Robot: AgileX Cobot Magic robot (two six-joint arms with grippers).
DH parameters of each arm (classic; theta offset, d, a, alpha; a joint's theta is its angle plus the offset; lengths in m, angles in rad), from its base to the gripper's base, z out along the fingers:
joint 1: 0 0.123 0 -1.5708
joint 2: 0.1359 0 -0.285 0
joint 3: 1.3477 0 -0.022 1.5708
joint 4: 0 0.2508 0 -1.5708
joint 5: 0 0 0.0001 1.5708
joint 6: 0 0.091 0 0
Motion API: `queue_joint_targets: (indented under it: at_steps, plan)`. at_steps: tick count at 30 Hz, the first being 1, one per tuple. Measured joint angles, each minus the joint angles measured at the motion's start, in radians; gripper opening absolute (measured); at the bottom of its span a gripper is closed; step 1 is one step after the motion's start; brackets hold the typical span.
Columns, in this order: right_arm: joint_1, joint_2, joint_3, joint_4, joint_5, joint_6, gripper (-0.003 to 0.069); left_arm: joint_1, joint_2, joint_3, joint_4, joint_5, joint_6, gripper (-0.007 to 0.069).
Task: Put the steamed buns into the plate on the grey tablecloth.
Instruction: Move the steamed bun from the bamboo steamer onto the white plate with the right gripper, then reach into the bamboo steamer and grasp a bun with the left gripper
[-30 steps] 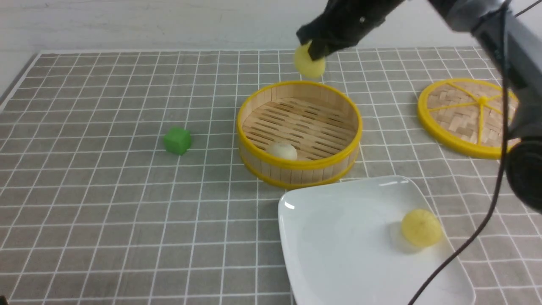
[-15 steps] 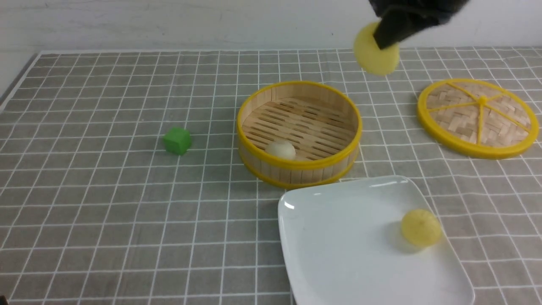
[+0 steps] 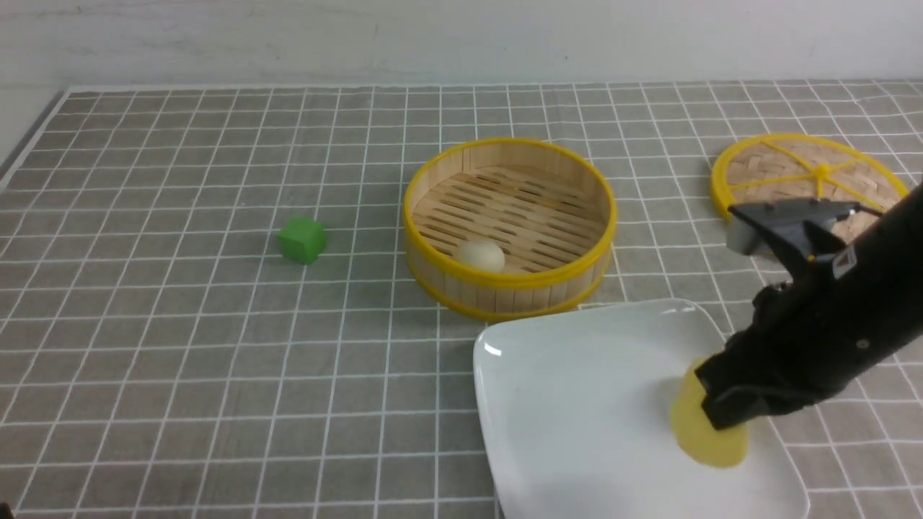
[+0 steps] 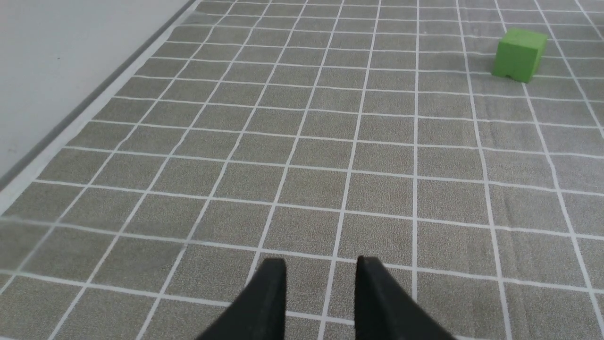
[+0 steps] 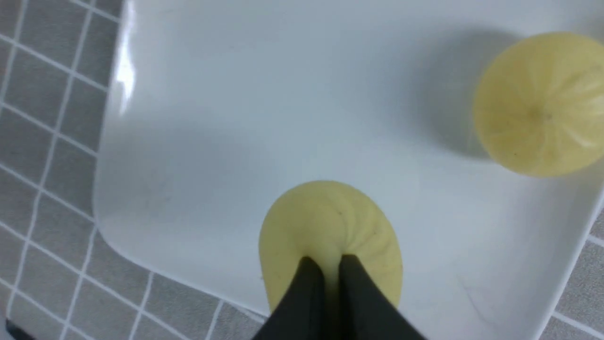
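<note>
the right gripper (image 5: 329,264) is lowering a pale yellow bun (image 5: 330,236) onto the white plate (image 3: 577,375), which is lying on the grey tablecloth (image 3: 180,346). its jaws are nearly closed and pinching the soft bun by its crown. whether the bun is already touching the glaze is impossible to tell. a second yellow bun (image 5: 538,104) is sitting on the plate near by, apart from the first. the off-white bun (image 3: 477,256) is waiting in the bamboo steamer (image 3: 505,295), against the near wall. the left gripper (image 4: 321,269) is hanging over bare cloth, jaws partly apart and holding nothing, well away from the green cube (image 3: 302,239).

the step in hand appears to be the placing of the second of three buns. the next move is calling for the jaws to part gently so the bun is settling rather than rolling into its neighbour or off the rim, then a lift clear and a trip to the steamer.

the gripped bun is pointing its pleated crown up into the jaws. the squeeze is making it oval, its long axis lying across the closing direction. the resting bun is sitting crown up and round, showing no clear long axis.
</note>
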Motion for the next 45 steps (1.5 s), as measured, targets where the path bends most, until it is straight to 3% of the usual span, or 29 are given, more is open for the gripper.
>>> queue_joint_targets:
  at_steps: [4,9,11,13,16,20,21,22,23,25,27,31,35,38,40,45]
  plan:
    - [0.000,0.024,0.015,0.004,-0.057,-0.001,0.0092,0.000,0.000,0.000,0.002,0.000,0.000,0.0242]
    - [0.000,0.058,0.015,0.006,-0.115,-0.003,0.0286,0.000,0.000,0.000,0.016,0.000,-0.005,0.0242]
    - [0.000,0.063,0.015,0.007,-0.124,-0.003,0.0332,0.000,0.000,0.000,0.004,0.000,-0.018,0.0242]
    - [0.000,0.065,0.009,0.008,-0.122,-0.003,0.0412,0.000,0.000,0.000,-0.066,-0.014,-0.079,0.0242]
    - [0.000,0.055,-0.032,0.007,-0.090,-0.025,0.0438,0.000,0.000,0.001,-0.190,-0.037,-0.190,0.0242]
    - [0.000,0.008,-0.111,-0.001,-0.022,-0.033,0.0376,0.000,0.000,0.001,-0.318,-0.056,-0.333,0.0242]
    - [0.000,-0.009,-0.139,-0.009,0.008,-0.035,0.0330,0.000,0.000,0.001,-0.342,-0.059,-0.365,0.0242]
    - [0.000,-0.046,-0.184,-0.026,0.067,-0.037,0.0238,0.000,0.000,0.001,-0.393,-0.062,-0.426,0.0242]
    - [0.000,-0.052,-0.188,-0.028,0.073,-0.037,0.0225,0.000,0.000,0.001,-0.398,-0.062,-0.434,0.0242]
    - [0.000,-0.128,-0.208,-0.045,0.133,-0.037,0.0062,0.000,0.000,0.001,-0.452,-0.062,-0.522,0.0242]
    - [0.000,-0.214,-0.186,-0.055,0.154,-0.037,-0.0005,0.000,0.000,0.002,-0.472,-0.063,-0.579,0.0242]
    - [0.000,-0.374,-0.073,-0.065,0.105,-0.037,-0.0014,0.000,0.000,0.002,-0.480,-0.078,-0.619,0.0238]
    - [0.000,-0.494,0.048,-0.066,0.023,-0.038,-0.0014,0.000,0.000,-0.018,-0.482,-0.073,-0.591,0.0169]
    - [0.000,-0.545,0.098,-0.073,-0.015,-0.037,-0.0014,0.000,0.010,-0.126,-0.482,0.019,-0.498,0.0046]
    - [0.000,-0.558,0.114,-0.082,-0.020,-0.037,-0.0014,0.000,0.094,-0.261,-0.483,0.118,-0.420,0.0007]
    - [0.000,-0.554,0.117,-0.089,-0.034,-0.037,-0.0013,0.000,0.410,-0.513,-0.523,0.374,-0.217,0.0001]
